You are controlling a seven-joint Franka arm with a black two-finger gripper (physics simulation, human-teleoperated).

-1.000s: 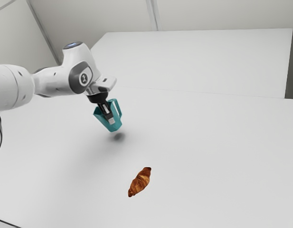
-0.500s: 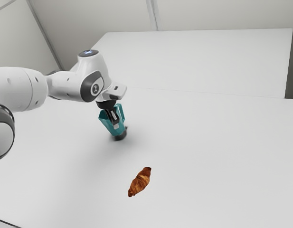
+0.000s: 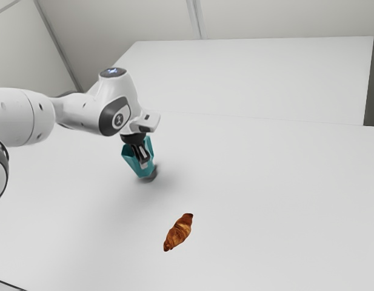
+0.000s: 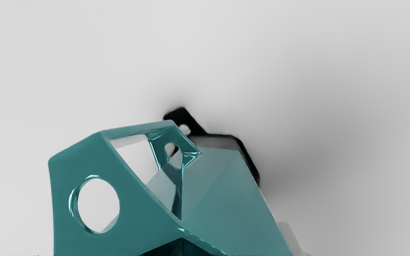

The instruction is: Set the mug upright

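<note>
Lying well apart from the mug (image 3: 133, 162), a croissant (image 3: 179, 231)

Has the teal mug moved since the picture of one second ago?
Yes. Judged against the croissant, which has stayed in place, the teal mug is now a little lower in the exterior view, nearer to the croissant.

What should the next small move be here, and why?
Probably ease the end effector down gently while levelling the mug: in the exterior view the mug leans, its rim toward that view's left, and the dark shadow close to its base suggests the table is near.
</note>
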